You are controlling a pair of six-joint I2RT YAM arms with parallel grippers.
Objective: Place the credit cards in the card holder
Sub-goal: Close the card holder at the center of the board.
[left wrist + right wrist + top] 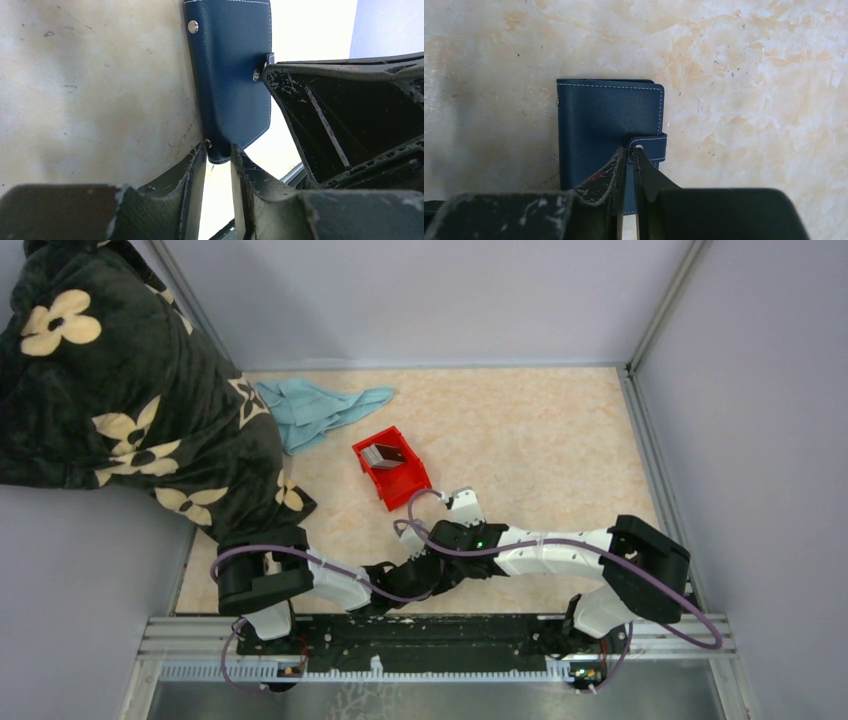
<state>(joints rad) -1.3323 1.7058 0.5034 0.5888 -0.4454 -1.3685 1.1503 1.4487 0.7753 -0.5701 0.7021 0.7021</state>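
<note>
On the marbled table [560,440], w/ the red bin [405,487] holding the credit cards [383,453] well behind, the closed navy card holder [599,120] sits near the front edge, L gripper [218,162] clamped on its bottom edge, R gripper [630,155] pinched on its snap tab [651,145].

A marbled peach-and-cream worktop [540,430] fills the middle, flecked with small dark specks in the wrist views. Plain lilac-grey walls close it in: the back wall [420,300] at 12 o'clock, the right wall [760,440] at 3, the left wall [60,570] at 9. Aluminium posts [660,305] stand at the far corners. A black blanket [120,390] with cream flowers drapes over the left wall at 10 o'clock. An aluminium rail [180,632] borders 6 o'clock. The light is even and soft.
</note>
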